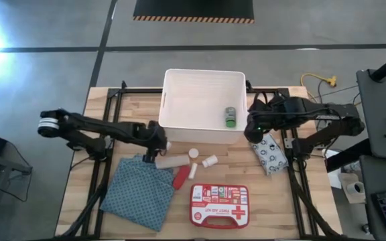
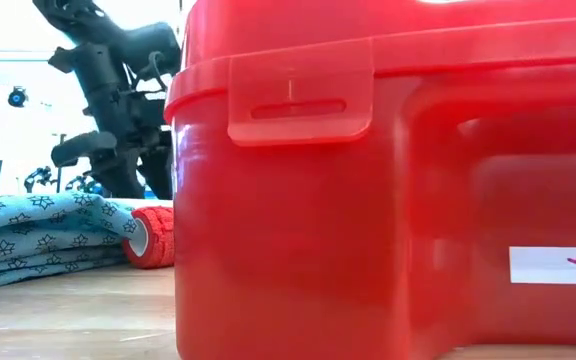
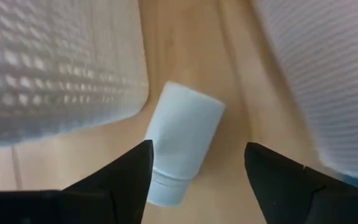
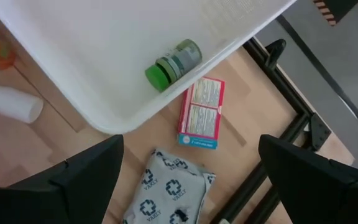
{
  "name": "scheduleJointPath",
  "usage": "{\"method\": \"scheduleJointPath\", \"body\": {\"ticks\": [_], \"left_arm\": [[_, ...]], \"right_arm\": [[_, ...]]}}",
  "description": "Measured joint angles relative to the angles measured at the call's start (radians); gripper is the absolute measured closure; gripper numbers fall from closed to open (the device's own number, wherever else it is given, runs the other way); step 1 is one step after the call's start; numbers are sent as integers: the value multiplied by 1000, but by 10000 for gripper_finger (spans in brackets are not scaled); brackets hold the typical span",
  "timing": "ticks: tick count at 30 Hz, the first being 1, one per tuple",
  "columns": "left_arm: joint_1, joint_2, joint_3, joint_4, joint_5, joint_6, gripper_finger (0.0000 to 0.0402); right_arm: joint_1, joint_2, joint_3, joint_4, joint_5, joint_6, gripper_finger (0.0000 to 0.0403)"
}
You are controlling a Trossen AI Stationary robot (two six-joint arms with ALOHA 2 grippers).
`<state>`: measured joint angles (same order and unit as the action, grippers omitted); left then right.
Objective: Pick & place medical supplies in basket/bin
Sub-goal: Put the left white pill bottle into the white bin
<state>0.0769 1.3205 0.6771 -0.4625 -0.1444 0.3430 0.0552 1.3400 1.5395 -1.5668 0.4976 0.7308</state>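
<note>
The white bin (image 1: 203,84) stands at the table's far middle, and a green-capped bottle (image 4: 173,62) lies on its floor. My left gripper (image 3: 197,168) is open and points down, one finger on each side of a white bottle (image 3: 182,149) that lies on its side on the table (image 1: 169,161). My right gripper (image 4: 191,180) hangs open above the bin's near right corner, over the small box (image 4: 201,112) and the dotted soft pack (image 1: 270,154). The first aid case (image 1: 219,204) lies flat near the front edge. A red tube (image 1: 181,177) lies beside it.
A blue-green patterned cloth (image 1: 139,191) lies folded at the near left, under my left arm. Two small white bottles (image 1: 194,152) (image 1: 210,161) lie between the bin and the case. Black frame rails (image 4: 272,143) run along the table's right side.
</note>
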Motion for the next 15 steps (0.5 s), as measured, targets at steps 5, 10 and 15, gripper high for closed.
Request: {"method": "scheduleJointPath", "body": {"ticks": [5, 10, 15], "left_arm": [[1, 44, 0, 4, -47, -1, 164], [1, 72, -40, 3, -46, -74, 164], [1, 44, -84, -8, -48, -245, 164]], "right_arm": [[0, -4, -1, 4, 0, -9, 38], [-1, 3, 0, 11, 1, -31, 38], [-1, 4, 0, 11, 2, -34, 38]]}}
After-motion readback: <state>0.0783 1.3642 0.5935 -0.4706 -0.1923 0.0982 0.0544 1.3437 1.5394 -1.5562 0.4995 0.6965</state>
